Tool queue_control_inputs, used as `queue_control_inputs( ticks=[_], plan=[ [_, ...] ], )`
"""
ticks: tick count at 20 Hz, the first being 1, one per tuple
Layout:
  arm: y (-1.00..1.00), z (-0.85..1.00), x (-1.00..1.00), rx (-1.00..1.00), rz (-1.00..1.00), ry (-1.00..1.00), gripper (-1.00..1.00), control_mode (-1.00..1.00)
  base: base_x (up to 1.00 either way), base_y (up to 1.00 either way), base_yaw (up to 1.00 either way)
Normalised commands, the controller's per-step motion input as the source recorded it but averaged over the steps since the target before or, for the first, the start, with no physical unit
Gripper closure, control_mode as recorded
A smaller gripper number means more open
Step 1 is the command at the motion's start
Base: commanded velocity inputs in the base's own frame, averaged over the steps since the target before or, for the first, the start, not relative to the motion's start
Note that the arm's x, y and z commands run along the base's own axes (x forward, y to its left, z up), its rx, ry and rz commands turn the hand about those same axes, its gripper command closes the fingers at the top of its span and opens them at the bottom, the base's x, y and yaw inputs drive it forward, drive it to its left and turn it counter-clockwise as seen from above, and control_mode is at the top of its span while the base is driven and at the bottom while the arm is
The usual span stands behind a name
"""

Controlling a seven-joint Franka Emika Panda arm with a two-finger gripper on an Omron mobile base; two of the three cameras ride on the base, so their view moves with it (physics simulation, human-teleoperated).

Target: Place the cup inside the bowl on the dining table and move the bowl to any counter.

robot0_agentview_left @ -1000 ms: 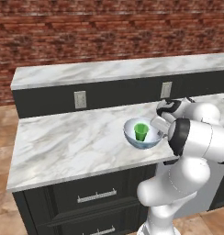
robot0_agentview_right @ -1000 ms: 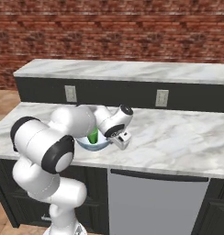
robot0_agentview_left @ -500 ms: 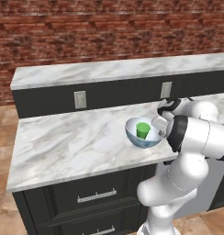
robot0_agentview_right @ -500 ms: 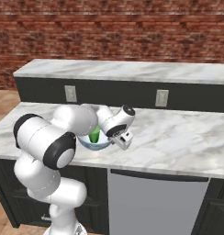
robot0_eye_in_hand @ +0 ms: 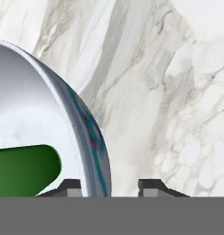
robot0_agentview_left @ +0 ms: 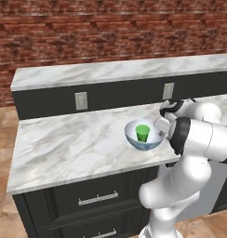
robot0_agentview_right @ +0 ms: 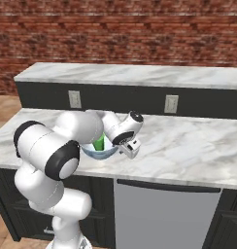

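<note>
The white bowl (robot0_agentview_left: 144, 144) with its blue-patterned wall rests on the marble counter (robot0_agentview_left: 69, 144), close to the front edge. Upright inside it stands the green cup (robot0_agentview_left: 142, 133). My gripper (robot0_agentview_left: 161, 125) is at the bowl's right rim, bent low over the counter. In the hand view its fingertips (robot0_eye_in_hand: 72, 187) stand on either side of the bowl's rim (robot0_eye_in_hand: 88, 133), with a clear gap on the outer side, so the gripper (robot0_eye_in_hand: 109, 187) is open. The cup (robot0_eye_in_hand: 24, 170) shows green inside the bowl. From the right, my arm hides part of the bowl (robot0_agentview_right: 102, 152) and the cup (robot0_agentview_right: 100, 142).
Behind the counter rises a black backsplash with white outlets (robot0_agentview_left: 81, 100), topped by a higher marble ledge (robot0_agentview_left: 110, 72); I cannot tell whether that is the dining table. Drawers with silver handles (robot0_agentview_left: 97, 199) sit under the counter. A brick wall stands beyond.
The fingers have parted from the bowl's rim; before, they were shut on it. The bowl with the cup has barely moved and now sits on the counter.
</note>
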Motion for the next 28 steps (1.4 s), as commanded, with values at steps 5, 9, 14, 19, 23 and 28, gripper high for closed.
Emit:
queue_control_inputs(
  ticks=[5,9,14,19,23,28],
  plan=[
    [0.0,0.24,-0.05,0.0,-0.01,0.0,-1.0,-1.0,0.0,0.0,0.0],
    [0.0,0.41,-0.1,0.0,0.0,0.0,-1.0,-1.0,0.0,0.0,0.0],
    [0.0,0.5,-0.23,0.0,0.0,0.0,-1.0,-1.0,0.0,0.0,0.0],
    [0.01,0.52,-0.31,-0.06,-0.01,0.0,-1.0,-1.0,0.0,0.0,0.0],
    [0.15,0.44,-0.56,-0.11,-0.01,0.0,-1.0,-1.0,0.0,0.0,0.0],
    [0.28,0.32,-0.61,-0.1,0.0,0.0,-1.0,-1.0,0.0,0.0,0.0]
  ],
)
